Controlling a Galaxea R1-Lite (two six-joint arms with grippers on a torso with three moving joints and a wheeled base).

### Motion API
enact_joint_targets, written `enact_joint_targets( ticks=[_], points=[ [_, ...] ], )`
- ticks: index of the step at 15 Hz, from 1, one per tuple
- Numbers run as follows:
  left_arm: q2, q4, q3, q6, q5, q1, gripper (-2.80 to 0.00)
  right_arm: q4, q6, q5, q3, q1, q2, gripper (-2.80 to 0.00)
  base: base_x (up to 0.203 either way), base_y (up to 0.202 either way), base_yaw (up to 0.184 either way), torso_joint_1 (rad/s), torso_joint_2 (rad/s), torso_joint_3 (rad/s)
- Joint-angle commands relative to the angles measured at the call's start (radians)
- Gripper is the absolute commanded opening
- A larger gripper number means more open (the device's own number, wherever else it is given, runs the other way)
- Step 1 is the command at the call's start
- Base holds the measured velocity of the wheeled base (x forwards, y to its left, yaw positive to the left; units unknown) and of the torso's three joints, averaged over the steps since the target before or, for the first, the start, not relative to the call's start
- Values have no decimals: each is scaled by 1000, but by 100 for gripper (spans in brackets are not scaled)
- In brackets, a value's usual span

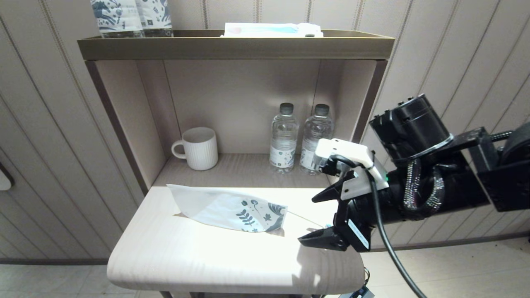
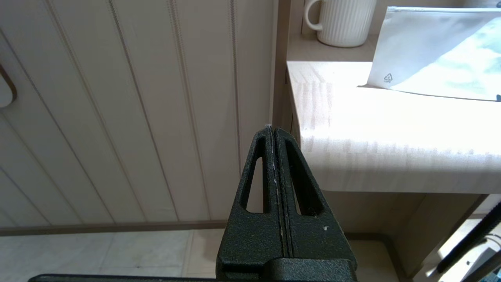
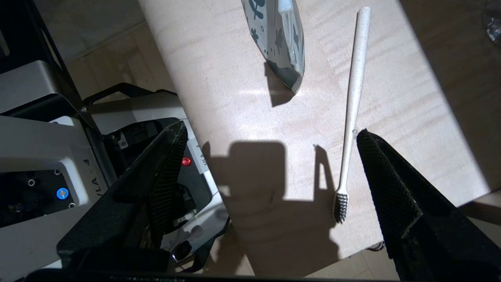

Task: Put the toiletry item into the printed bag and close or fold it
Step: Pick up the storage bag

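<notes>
Toothbrush [image 3: 354, 105] flat on table [image 1: 207, 256], lower right of centre in head view, just beside printed bag's [image 1: 225, 209] patterned end, outside it. Bag mid-table, print end raised. Right gripper [image 1: 321, 218] at table's right edge over brush head, jaws wide open, empty. Left gripper [image 2: 273, 131] parked lower left off table, jaws closed. Mug [image 1: 198, 148], 2 bottles [image 1: 300, 138] behind

We are looking at what seems a hotel room nook: striped wall panelling [image 1: 434, 49], a wooden shelf unit [image 1: 236, 45] holding a ribbed mug [image 1: 198, 148] and two water bottles [image 1: 300, 138].
</notes>
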Motion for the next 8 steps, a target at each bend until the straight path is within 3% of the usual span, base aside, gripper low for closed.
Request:
enact_joint_targets(
  ticks=[1,8],
  points=[
    [0,2,0,2,0,-1,-280,-28,-3,5,-10,1,66,0,0,0,0,0,0,0],
    [0,15,0,2,-2,1,-280,-124,-8,8,-100,-4,213,0,0,0,0,0,0,0]
  ],
)
